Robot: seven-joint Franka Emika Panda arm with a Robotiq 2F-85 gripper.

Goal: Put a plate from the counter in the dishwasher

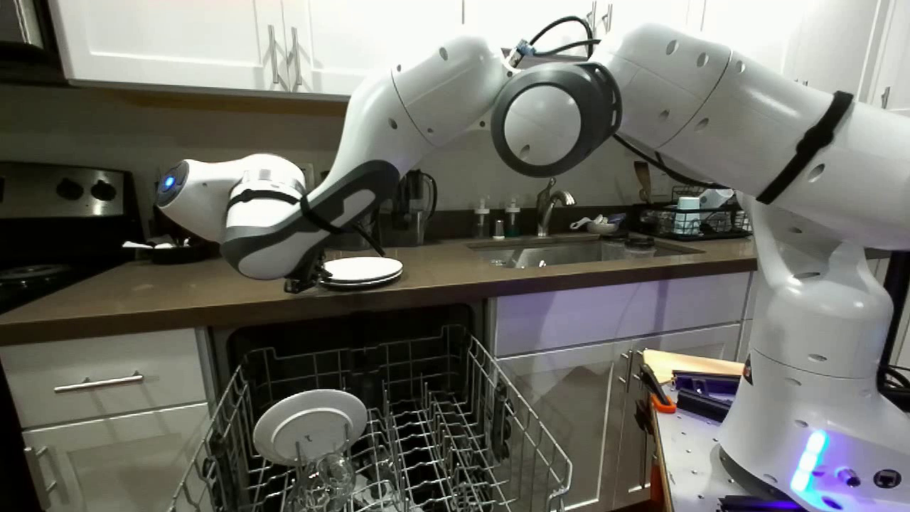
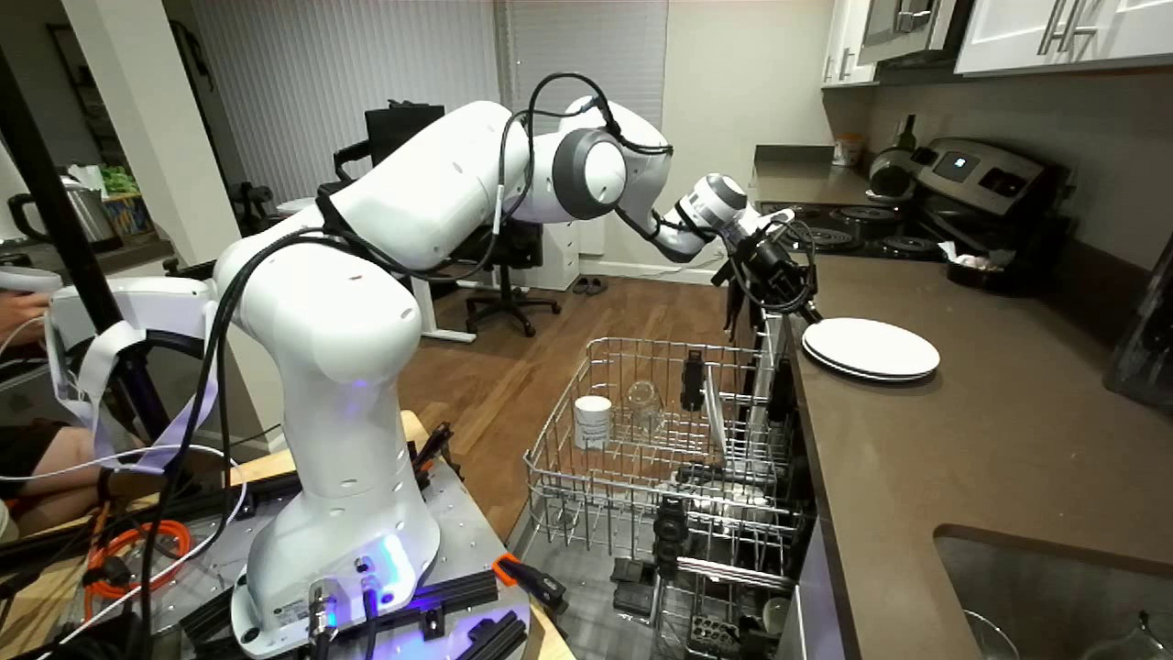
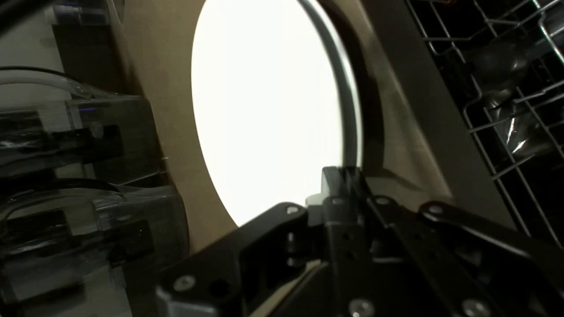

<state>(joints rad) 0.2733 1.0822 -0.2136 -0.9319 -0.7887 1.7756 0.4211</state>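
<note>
Plate (image 3: 269, 101) Clasped at Rim

At lower centre of the wrist view, we see the gripper (image 3: 346, 182), nearly closed, holding the rim. At right in an exterior view, we locate the plate above the surface (image 2: 971, 458), over a lower dish (image 3: 356, 119); we cannot tell whether they touch. At lower centre in an exterior view, we find the dishwasher (image 1: 398, 324), wire rack (image 1: 441, 419) extended.
</note>
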